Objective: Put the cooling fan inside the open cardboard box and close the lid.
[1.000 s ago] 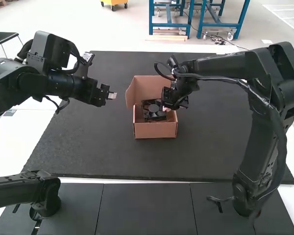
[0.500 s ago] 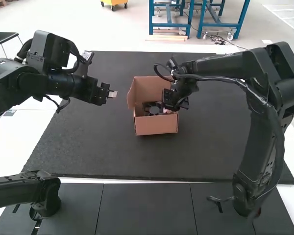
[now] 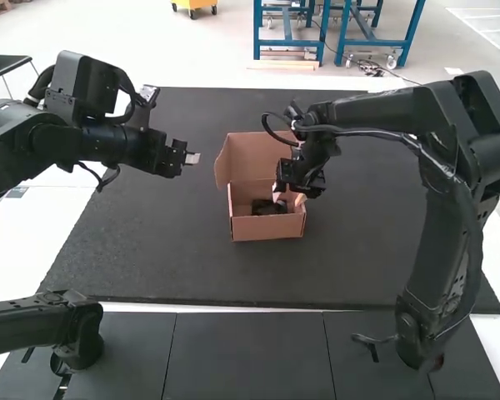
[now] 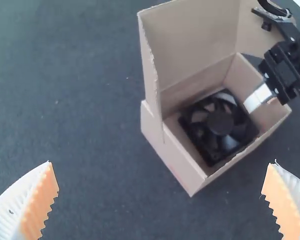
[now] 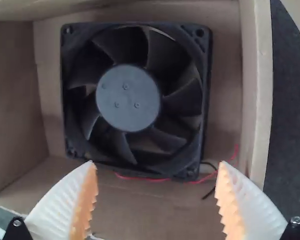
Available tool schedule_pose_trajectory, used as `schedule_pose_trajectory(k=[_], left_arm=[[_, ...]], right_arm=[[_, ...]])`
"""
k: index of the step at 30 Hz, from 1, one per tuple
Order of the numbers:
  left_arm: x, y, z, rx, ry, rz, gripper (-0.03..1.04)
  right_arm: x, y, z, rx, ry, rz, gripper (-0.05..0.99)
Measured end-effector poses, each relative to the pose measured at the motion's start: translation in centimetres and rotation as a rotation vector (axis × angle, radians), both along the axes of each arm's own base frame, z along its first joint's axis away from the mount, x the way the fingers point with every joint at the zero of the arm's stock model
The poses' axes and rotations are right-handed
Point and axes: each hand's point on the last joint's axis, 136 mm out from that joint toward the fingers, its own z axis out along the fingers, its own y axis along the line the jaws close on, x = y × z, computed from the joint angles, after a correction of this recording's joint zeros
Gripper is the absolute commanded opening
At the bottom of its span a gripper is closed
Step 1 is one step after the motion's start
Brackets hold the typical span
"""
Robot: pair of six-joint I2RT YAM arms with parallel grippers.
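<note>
Black square cooling fan [image 3: 267,206] in the open brown cardboard box [image 3: 267,225], lid [image 3: 246,154] up.
High view: your right pincer [image 3: 290,190] hangs at the box's 2 o'clock corner, left pincer [image 3: 192,158] off at 10 o'clock. Left wrist view: left pincer spread wide. Right wrist view: right pincer parted above the fan.

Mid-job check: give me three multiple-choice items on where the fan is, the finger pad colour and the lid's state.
1. Where is the cooling fan?
A) on the mat beside the box
B) flat inside the cardboard box
C) held in mid-air

2. What colour are the right fingers' pads?
A) blue
B) green
C) orange

3. How is the lid?
A) shut
B) open, standing up
C) torn off

Answers:
1 B, the right wrist view shows it lying on the box floor.
2 C, orange ribbing lines both fingers.
3 B, the flap stands upright behind the opening.
</note>
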Motion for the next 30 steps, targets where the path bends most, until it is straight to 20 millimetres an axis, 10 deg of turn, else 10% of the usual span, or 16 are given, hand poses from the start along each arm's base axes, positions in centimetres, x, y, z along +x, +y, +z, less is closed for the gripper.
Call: schedule_pose_trajectory(k=[16,30], left_arm=[[1.1,-0.5,-1.5,0.001,0.002,0.000,0.96],[2.9,-1.4,-3.5,0.014,0.051,0.010,0.96]], right_arm=[[-2.1,-0.6,5.6,-0.008,0.016,0.118,0.73],[-3.5,-4.6,10.9,-0.100,-0.393,0.343,0.73]])
